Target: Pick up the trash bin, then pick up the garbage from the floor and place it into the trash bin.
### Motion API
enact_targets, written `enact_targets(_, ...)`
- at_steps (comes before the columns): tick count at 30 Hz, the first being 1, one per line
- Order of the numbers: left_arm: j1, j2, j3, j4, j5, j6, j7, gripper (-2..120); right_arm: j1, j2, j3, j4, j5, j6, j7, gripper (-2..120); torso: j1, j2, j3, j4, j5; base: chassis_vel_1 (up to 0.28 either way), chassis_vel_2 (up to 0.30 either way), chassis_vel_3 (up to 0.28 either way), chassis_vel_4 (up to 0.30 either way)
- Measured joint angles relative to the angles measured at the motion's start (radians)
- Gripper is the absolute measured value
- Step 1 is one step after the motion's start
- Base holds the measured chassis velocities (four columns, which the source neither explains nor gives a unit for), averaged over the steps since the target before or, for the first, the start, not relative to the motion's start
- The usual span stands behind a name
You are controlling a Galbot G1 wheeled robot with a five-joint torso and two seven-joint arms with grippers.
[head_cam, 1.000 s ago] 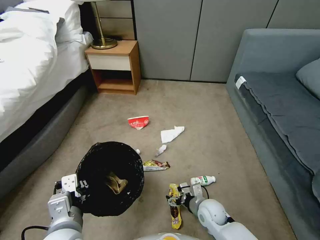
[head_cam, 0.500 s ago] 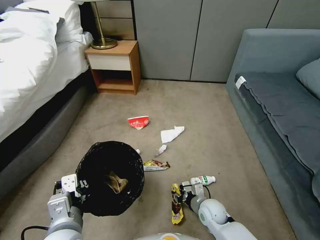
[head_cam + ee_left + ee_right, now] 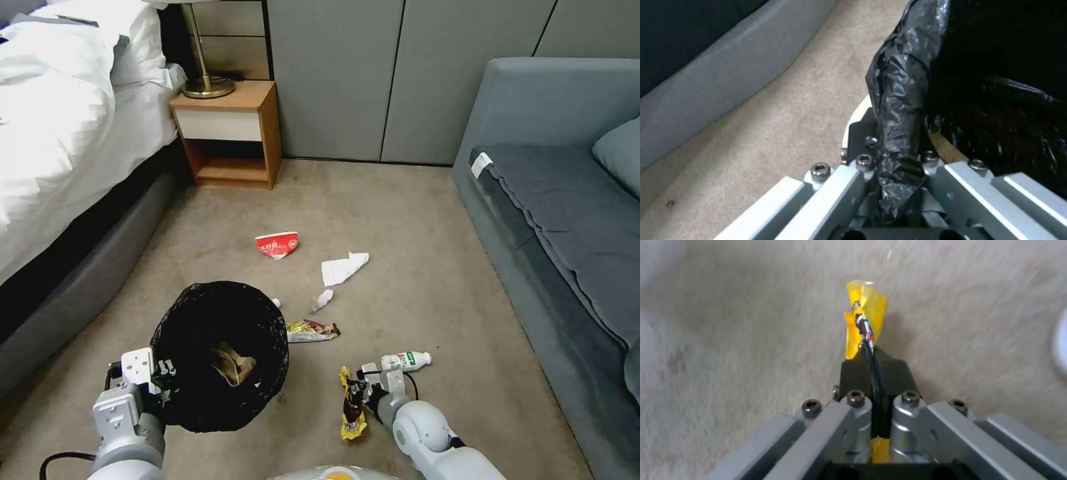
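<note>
The right hand [image 3: 353, 402] is closed tight on a yellow snack wrapper [image 3: 349, 413], pinching it near the middle so that one end sticks out past the fingertips [image 3: 873, 370] and the other hangs below, over the carpet [image 3: 413, 220]. The left hand [image 3: 163, 385] is clamped on the rim of the trash bin [image 3: 220, 353], black liner squeezed between its fingers, left of the wrapper. A white bottle [image 3: 407, 361] lies just beyond the right hand; a second wrapper [image 3: 311, 330], tissue [image 3: 343, 268] and crushed cup [image 3: 277, 244] lie farther out.

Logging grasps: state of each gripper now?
Left gripper: shut on black-lined round white plastic trash bin rim.
Right gripper: shut on yellow-brown foil snack wrapper.
</note>
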Motion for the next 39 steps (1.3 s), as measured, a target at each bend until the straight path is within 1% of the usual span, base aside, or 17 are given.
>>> enact_targets(3,-0.001,0.003,0.002,0.0,0.0,0.0,0.0,1,-0.017,-0.01,0.017,0.051,-0.001,0.027,0.006,0,0.0,0.0,0.0,0.0,0.0,0.0,0.0,0.0,0.0)
enact_targets(5,-0.001,0.012,0.002,0.0,-0.001,-0.001,0.001,1,-0.035,-0.021,0.034,0.126,-0.004,0.07,0.008,0,0.0,0.0,0.0,-0.0001,0.0,0.0,0.0,0.0,0.0)
enact_targets(6,-0.001,0.02,0.002,0.001,-0.001,-0.001,0.001,1,-0.053,-0.032,0.049,0.21,-0.029,0.14,0.003,0,0.0,0.0,0.0,-0.0002,-0.0002,0.0,0.0,0.0,0.0)
enact_targets(7,-0.001,0.02,0.002,0.001,-0.001,-0.001,0.001,1,-0.053,-0.032,0.049,0.21,-0.029,0.14,0.003,0,0.0,0.0,0.0,-0.0002,-0.0002,0.0,0.0,0.0,0.0)
enact_targets(8,-0.001,0.023,0.001,0.002,-0.002,-0.002,0.001,1,-0.061,-0.035,0.058,0.262,-0.071,0.219,-0.009,0,0.0,0.0,0.0,-0.0002,-0.0002,0.0,0.0,0.0,0.0)
enact_targets(9,-0.001,0.025,0.003,0.002,-0.003,-0.002,0.001,1,-0.066,-0.036,0.066,0.32,-0.119,0.324,-0.033,0,0.0,0.0,0.0,-0.0002,-0.0001,0.0,0.0,0.0,0.0)
enact_targets(11,-0.001,0.025,0.01,0.005,-0.002,-0.002,0.002,1,-0.072,-0.044,0.079,0.449,-0.172,0.48,-0.119,0,0.0,0.0,0.0,0.0,0.0,0.0,0.0,0.0,0.0)
enact_targets(12,-0.001,0.025,0.01,0.005,-0.002,-0.002,0.002,1,-0.072,-0.044,0.079,0.449,-0.172,0.48,-0.119,0,0.0,0.0,0.0,0.0,0.0,0.0,0.0,0.0,0.0)
enact_targets(15,-0.003,0.025,0.015,0.006,-0.001,-0.002,0.003,1,-0.066,-0.067,0.072,0.605,-0.183,0.6,-0.238,0,0.0,0.0,0.0,0.0,-0.0002,0.0,0.0,0.0,0.0)
enact_targets(16,-0.003,0.025,0.015,0.006,-0.001,-0.002,0.003,1,-0.066,-0.067,0.072,0.605,-0.183,0.6,-0.238,0,0.0,0.0,0.0,0.0,-0.0002,0.0,0.0,0.0,0.0)
enact_targets(19,0.003,0.025,0.019,0.004,-0.001,-0.002,0.004,1,-0.059,-0.101,0.033,0.677,-0.16,0.653,-0.307,0,0.0,0.0,0.0,0.0,-0.0001,0.0,0.0,0.0,0.0)
enact_targets(24,0.005,0.023,0.025,0.0,-0.001,-0.002,0.006,1,-0.043,-0.117,-0.019,0.659,-0.143,0.679,-0.341,0,0.0,0.0,0.0,-0.0001,-0.0001,0.0,0.0,0.0,0.0)
enact_targets(32,0.013,0.021,0.041,-0.002,0.013,0.0,0.009,1,0.031,-0.112,-0.158,0.522,-0.156,0.671,-0.337,0,0.0,0.0,0.0,0.0,-0.0001,0.0,0.0,0.0,0.0)
enact_targets(33,0.013,0.021,0.041,-0.002,0.013,0.0,0.009,1,0.031,-0.112,-0.158,0.522,-0.156,0.671,-0.337,0,0.0,0.0,0.0,0.0,-0.0001,0.0,0.0,0.0,0.0)
enact_targets(36,0.018,0.019,0.053,-0.003,0.018,0.0,0.01,1,0.081,-0.081,-0.221,0.428,-0.183,0.67,-0.318,0,0.0,0.0,0.0,-0.0002,-0.0002,0.0,0.0,0.0,0.0)
enact_targets(37,0.018,0.019,0.053,-0.003,0.018,0.0,0.01,1,0.081,-0.081,-0.221,0.428,-0.183,0.67,-0.318,0,0.0,0.0,0.0,-0.0002,-0.0002,0.0,0.0,0.0,0.0)
enact_targets(39,0.022,0.017,0.058,-0.008,0.021,0.0,0.011,1,0.133,-0.044,-0.262,0.372,-0.183,0.667,-0.3,0,0.0,0.0,0.0,0.0001,0.0,0.0,0.0,0.0,0.0)
